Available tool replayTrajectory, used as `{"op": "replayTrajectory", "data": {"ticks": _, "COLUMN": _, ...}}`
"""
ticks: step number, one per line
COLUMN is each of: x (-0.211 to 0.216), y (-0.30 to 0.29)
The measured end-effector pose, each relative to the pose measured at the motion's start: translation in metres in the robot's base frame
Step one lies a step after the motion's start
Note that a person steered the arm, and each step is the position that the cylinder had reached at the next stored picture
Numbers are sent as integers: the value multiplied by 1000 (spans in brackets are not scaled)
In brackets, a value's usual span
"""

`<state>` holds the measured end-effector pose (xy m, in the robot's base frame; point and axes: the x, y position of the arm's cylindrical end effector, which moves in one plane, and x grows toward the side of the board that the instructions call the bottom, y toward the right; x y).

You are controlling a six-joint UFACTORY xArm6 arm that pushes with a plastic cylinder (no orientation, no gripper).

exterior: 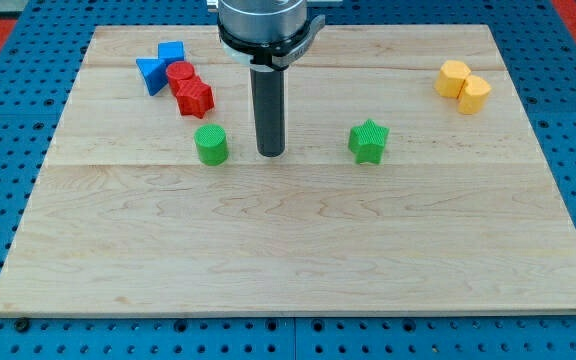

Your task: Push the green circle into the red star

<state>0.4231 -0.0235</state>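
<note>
You are positioning my tip (270,153) just to the view's right of the green circle (211,144), apart from it, probably because a push toward the view's upper left is sending it at the red star (195,98). There being no jaws, nothing is being grasped; the rod only pushes. Right of my tip, the green star (368,141) is sitting clear. Farther left, a red cylinder (179,74) is touching the red star and two blue blocks (158,68), whose shapes are hard to make out. Far right, two yellow blocks (463,86) are resting. The arm above is cropped.
</note>
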Motion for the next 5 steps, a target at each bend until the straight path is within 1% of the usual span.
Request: {"op": "replayTrajectory", "data": {"ticks": 5, "x": 1, "y": -15}}
